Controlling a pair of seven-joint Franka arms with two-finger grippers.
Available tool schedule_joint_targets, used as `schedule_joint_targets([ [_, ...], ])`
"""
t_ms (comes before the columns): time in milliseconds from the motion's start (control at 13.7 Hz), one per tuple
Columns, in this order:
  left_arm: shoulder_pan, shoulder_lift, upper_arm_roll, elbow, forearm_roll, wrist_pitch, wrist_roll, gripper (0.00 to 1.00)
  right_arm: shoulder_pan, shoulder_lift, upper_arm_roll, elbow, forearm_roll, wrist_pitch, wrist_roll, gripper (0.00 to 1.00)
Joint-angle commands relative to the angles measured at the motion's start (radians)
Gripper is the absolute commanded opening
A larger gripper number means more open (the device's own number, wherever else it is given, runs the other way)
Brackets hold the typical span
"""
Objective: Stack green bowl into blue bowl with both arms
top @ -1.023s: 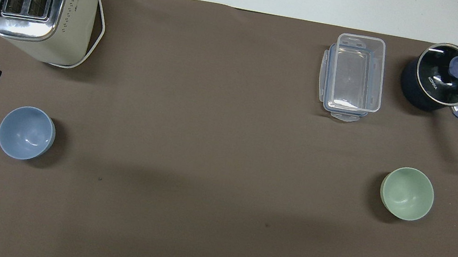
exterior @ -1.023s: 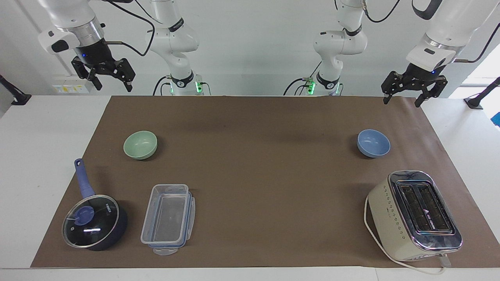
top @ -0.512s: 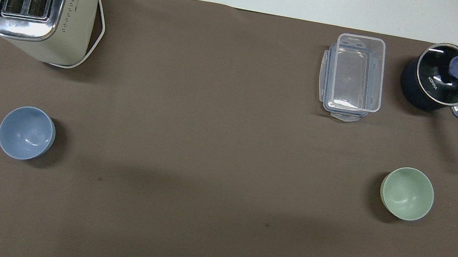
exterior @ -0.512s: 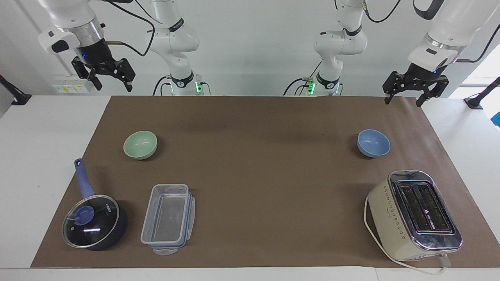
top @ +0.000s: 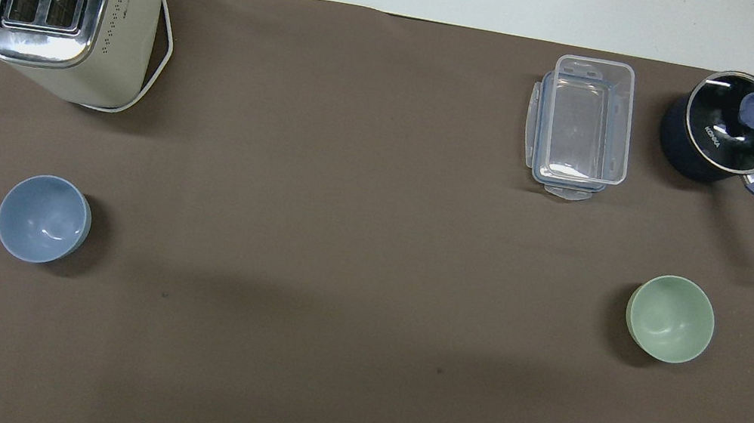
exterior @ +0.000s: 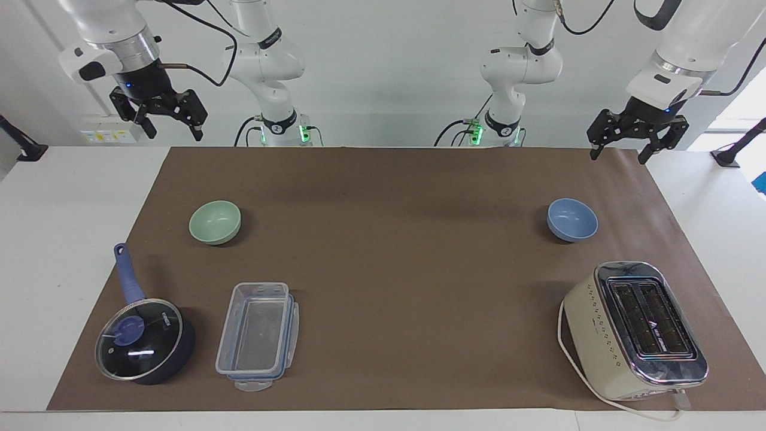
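The pale green bowl [exterior: 215, 222] stands upright on the brown mat toward the right arm's end of the table; it also shows in the overhead view [top: 670, 318]. The light blue bowl [exterior: 572, 219] stands upright toward the left arm's end, also in the overhead view [top: 44, 219]. Both bowls are empty and far apart. My right gripper [exterior: 173, 129] hangs open and empty, high over the mat at its own end. My left gripper [exterior: 617, 154] hangs open and empty, high over the mat at its own end.
A cream toaster [exterior: 634, 329] stands farther from the robots than the blue bowl. A clear plastic container [exterior: 257, 335] and a dark-blue glass-lidded saucepan [exterior: 143, 338] stand farther out than the green bowl. The brown mat [exterior: 395, 269] covers most of the white table.
The left gripper has shifted sideways very slightly. The right gripper and both bowls have stayed where they were.
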Motion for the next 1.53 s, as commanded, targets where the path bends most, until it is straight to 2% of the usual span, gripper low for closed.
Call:
schedule_joint_targets([
  [0,0.014,0.003,-0.008,0.014,0.008,-0.007,0.004,1.0,-0.003,-0.022,0.005,-0.026,-0.007,0.01,0.005,1.0],
  [1462,0.046,-0.013,-0.007,-0.021,0.006,0.047,0.004,1.0,-0.003,-0.023,0.005,-0.028,-0.007,0.01,0.005,1.0],
])
